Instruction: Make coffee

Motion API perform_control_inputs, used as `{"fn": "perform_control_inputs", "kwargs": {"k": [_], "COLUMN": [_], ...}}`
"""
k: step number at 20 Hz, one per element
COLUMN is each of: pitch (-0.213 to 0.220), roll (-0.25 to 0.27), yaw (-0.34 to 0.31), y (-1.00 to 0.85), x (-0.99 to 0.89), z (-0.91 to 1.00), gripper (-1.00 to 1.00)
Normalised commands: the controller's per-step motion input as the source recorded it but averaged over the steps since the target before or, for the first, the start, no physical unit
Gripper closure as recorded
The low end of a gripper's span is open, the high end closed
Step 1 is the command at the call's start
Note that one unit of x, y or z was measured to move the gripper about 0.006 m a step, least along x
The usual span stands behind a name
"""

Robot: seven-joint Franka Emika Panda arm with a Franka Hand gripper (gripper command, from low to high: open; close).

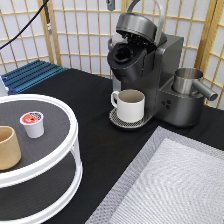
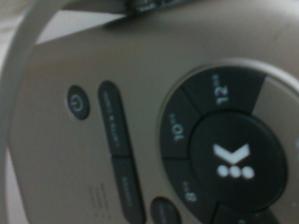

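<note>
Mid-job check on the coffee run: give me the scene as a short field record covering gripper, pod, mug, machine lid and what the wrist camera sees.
gripper: only a fingertip visible at the top edge of the exterior view
coffee pod: upright on the top tier of the white tiered stand, exterior view's left, apart from the tan cup
white mug: on the drip tray under the brew head
coffee machine: lid raised, chamber open
wrist view: close on the control panel, 10 and 12 buttons readable

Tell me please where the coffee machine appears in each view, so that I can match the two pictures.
Exterior view: the coffee machine stands at the top, right of centre, lid raised, white mug under its spout. Only the gripper's tip is visible here, at the top edge.
Wrist view: only the machine's button panel shows, close up and filling the picture.
Shared landmark: the machine's grey lid; the round buttons themselves cannot be made out in the exterior view.
</note>
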Motion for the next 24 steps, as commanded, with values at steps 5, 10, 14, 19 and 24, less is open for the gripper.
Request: {"fn": "perform_control_inputs", "kwargs": {"k": [5,10,14,19,24], "pitch": [0.186,0.13,0.044,-0.031,-0.082], "roll": [-0.238,-0.16,0.054,0.085,0.003], "yaw": [0.0,-0.022,-0.024,0.0,0.0], "y": [0.53,0.26,-0.53,-0.99,-1.0], "x": [0.76,0.34,0.04,0.02,0.01], "z": [0.34,0.6,0.61,0.1,-0.35], "gripper": [-1.0,-1.0,-1.0,-1.0,-1.0]}}
